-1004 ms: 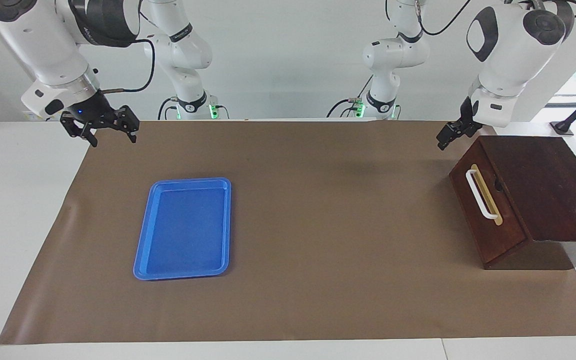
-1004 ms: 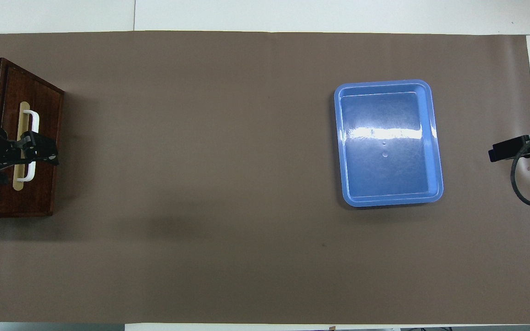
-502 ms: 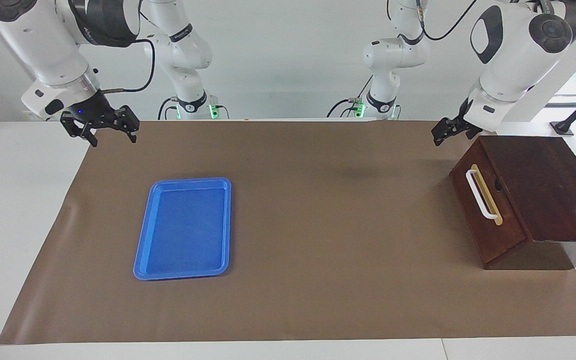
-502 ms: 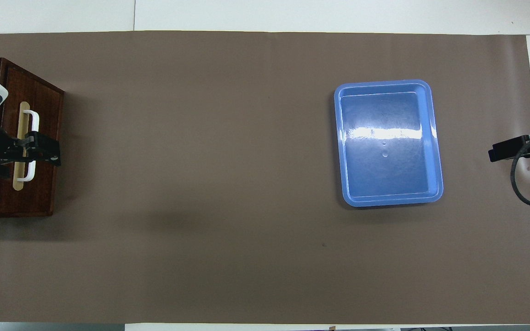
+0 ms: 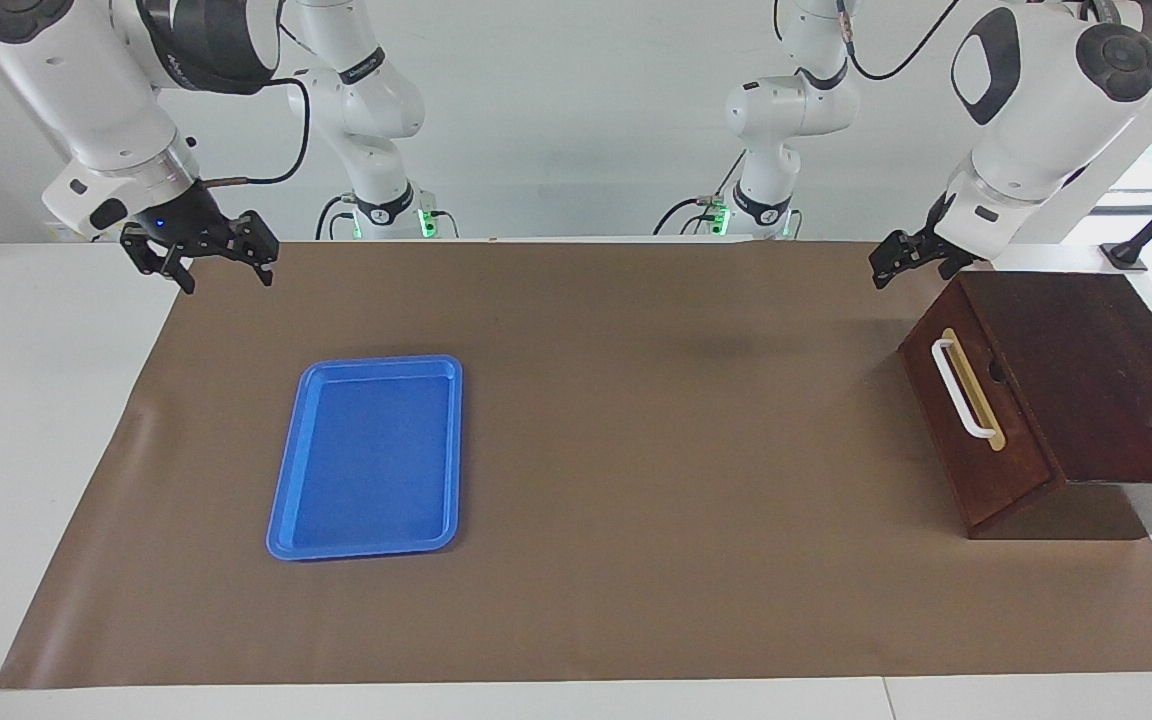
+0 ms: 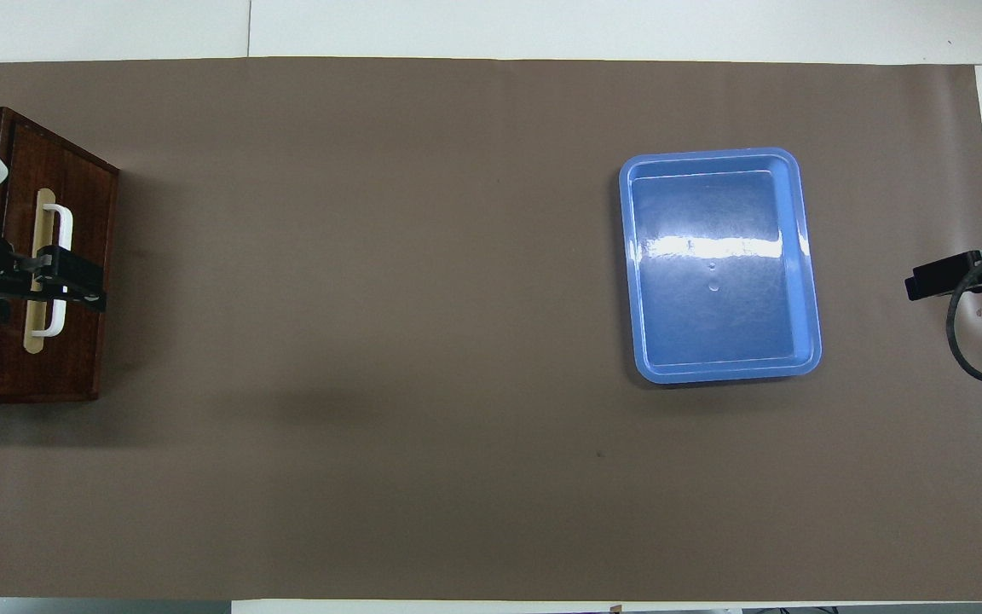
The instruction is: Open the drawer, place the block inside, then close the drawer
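Observation:
The drawer (image 5: 998,482) is shut in its dark wooden box (image 5: 1096,370) at the left arm's end of the table. Its white bar handle (image 5: 962,392) faces the middle of the mat. The drawer also shows in the overhead view (image 6: 73,358). My left gripper (image 5: 893,266) hangs in the air above the drawer's handle, touching nothing. In the overhead view the left gripper (image 6: 86,286) covers the handle (image 6: 62,230), and its fingers look apart. My right gripper (image 5: 204,262) is open and empty, waiting at the right arm's end. No yellow block is in view.
A flat blue tray (image 5: 281,520) with nothing in it lies on the brown mat (image 5: 656,450) toward the right arm's end. It also shows in the overhead view (image 6: 808,256). White table shows around the mat.
My left arm has shifted slightly, and its gripper has lifted a little beside the box. The drawer, tray and right arm have not moved.

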